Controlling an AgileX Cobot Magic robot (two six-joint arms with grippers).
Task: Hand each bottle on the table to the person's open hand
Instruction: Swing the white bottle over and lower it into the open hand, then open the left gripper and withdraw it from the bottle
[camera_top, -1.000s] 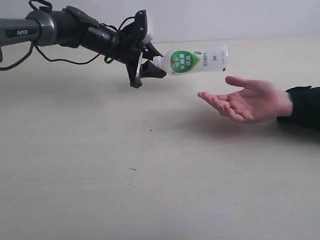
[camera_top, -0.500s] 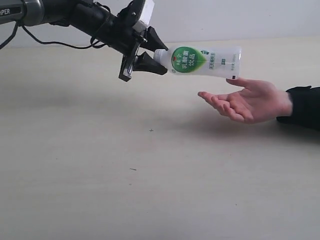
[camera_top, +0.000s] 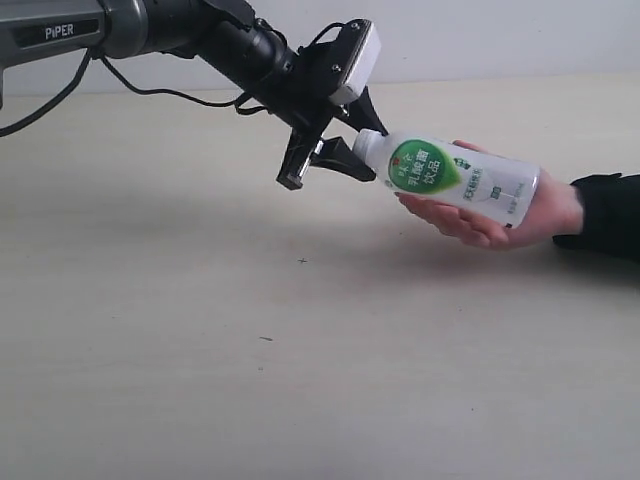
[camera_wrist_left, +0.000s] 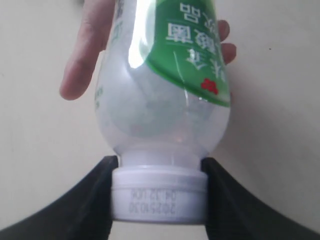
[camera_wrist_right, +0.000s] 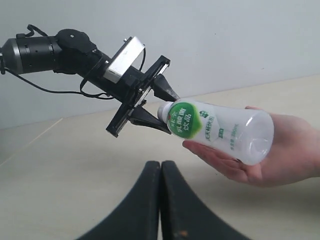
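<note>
A white bottle with a green label (camera_top: 455, 177) (camera_wrist_left: 165, 90) (camera_wrist_right: 220, 130) lies slanted, its body resting in the person's open hand (camera_top: 500, 215) (camera_wrist_right: 280, 155). My left gripper (camera_top: 352, 152) (camera_wrist_left: 159, 192) (camera_wrist_right: 159, 107) is shut on the bottle's white cap, its black fingers (camera_wrist_left: 97, 200) pressed against both sides of it. The hand's fingers (camera_wrist_left: 82, 55) show behind the bottle in the left wrist view. My right gripper (camera_wrist_right: 161, 167) is shut with nothing in it, well above the table (camera_top: 300, 350), out of the exterior view. No other bottle shows.
The person's dark sleeve (camera_top: 605, 210) comes in from the right edge. The left arm (camera_top: 150, 30) reaches in from the upper left with a cable hanging off it. A pale wall (camera_wrist_right: 200, 30) stands behind the table.
The left gripper has carried the bottle right and down, tilting its base lower, from above the fingertips into the palm. The hand has stayed in place.
</note>
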